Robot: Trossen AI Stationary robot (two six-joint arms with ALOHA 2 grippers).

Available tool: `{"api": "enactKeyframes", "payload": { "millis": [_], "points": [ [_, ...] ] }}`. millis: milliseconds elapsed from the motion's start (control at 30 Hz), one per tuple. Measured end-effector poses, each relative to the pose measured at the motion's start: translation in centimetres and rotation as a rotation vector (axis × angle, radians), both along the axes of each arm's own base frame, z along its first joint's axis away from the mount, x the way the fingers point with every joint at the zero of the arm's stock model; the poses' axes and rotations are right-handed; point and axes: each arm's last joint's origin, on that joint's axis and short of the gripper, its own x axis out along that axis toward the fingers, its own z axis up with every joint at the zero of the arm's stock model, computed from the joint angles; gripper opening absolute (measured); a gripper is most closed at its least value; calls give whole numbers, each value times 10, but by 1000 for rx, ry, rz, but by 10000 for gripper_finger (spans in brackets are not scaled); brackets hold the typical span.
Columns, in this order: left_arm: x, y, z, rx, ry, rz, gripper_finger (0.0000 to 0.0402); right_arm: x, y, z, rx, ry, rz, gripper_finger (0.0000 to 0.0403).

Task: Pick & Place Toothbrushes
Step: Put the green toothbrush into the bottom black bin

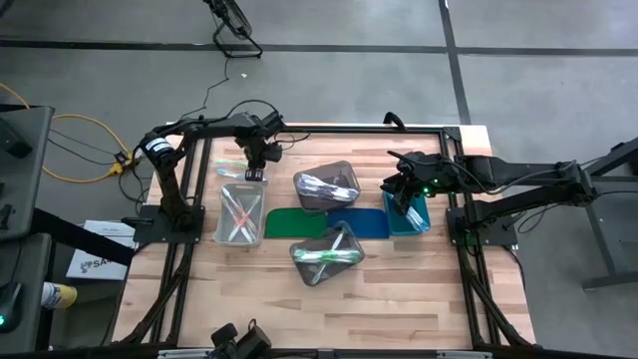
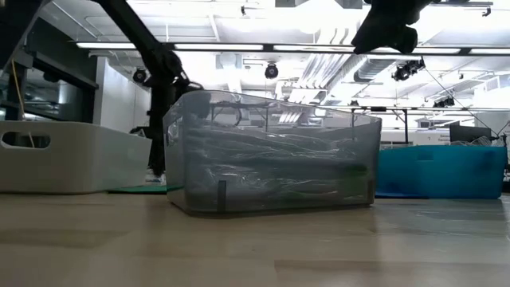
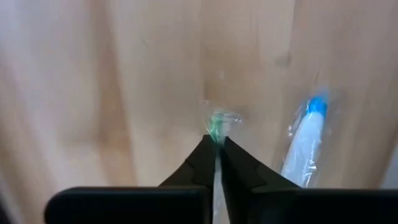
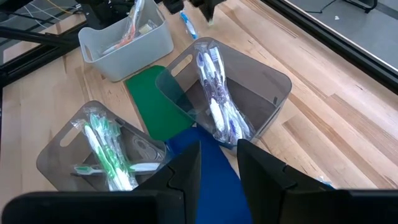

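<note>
Two toothbrushes on bare wooden surface (image 1: 199, 299) beyond the white bin (image 1: 240, 213), at far-left corner of workspace. Left gripper (image 3: 217, 142) down on them: fingers (image 3: 199, 163) pressed together, pinching the wrapped green-tipped toothbrush (image 3: 217, 122) at its head end. Long axis of that toothbrush running straight back between the fingers, in line with the gripper, green tip poking out just past the fingertips. Blue-tipped toothbrush (image 3: 306, 147) lying just beside, roughly parallel, untouched, apart from the fingers. Seemingly gripped and ready to lift, judging by the closed pinch.

Right gripper (image 4: 219, 163) waiting over the teal bin (image 1: 407, 215) on the opposite side, well apart from both loose toothbrushes; fingers (image 4: 184, 167) held apart with nothing between them. Left arm clearly the nearer one.
</note>
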Motion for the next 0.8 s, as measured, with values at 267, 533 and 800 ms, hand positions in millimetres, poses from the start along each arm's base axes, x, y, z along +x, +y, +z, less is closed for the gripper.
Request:
{"api": "enactKeyframes", "payload": {
  "millis": [267, 533, 800],
  "points": [
    [23, 15, 65, -48, -183, -23, 1, 0, 0, 0, 0, -2, 0, 97],
    [45, 25, 156, -87, -582, -67, 1, 8, -1, 12, -79, -133, 44, 97],
    [73, 12, 236, -55, -1016, -252, 1, 28, -18, 25, -366, -247, 36, 123]
  ]
}}
